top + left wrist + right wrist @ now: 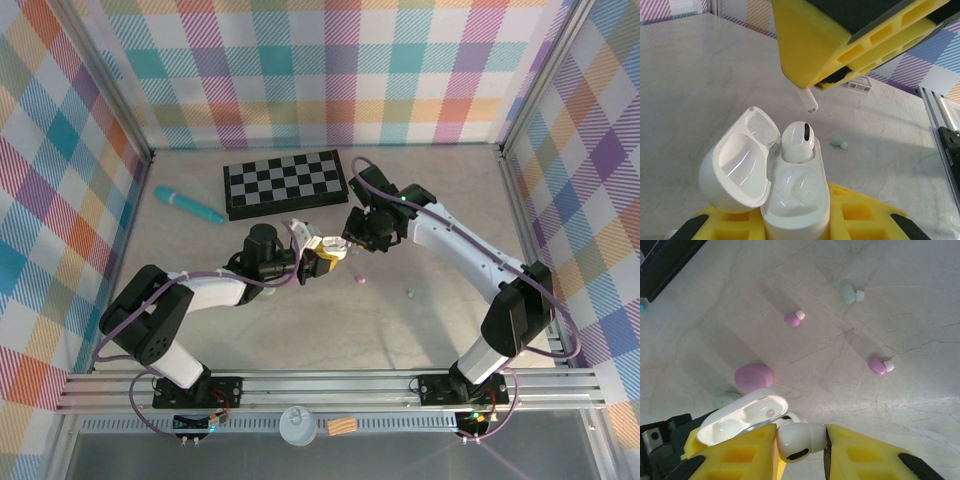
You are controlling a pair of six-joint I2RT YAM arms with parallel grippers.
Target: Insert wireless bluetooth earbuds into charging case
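Left gripper is closest to its wrist cam, clamped on the white charging case, with the lid hinged open to one side. 1 seated white earbud fills the far slot and the near slot is vacant. Right gripper pinches the held white earbud, stem down, just above the case and apart from it. Loose on the table: pink earbud, 2nd pink earbud, pale green earbud, pink case, and pale green case partly hidden by the lid. Chessboard and teal pen lie at the back, close together.
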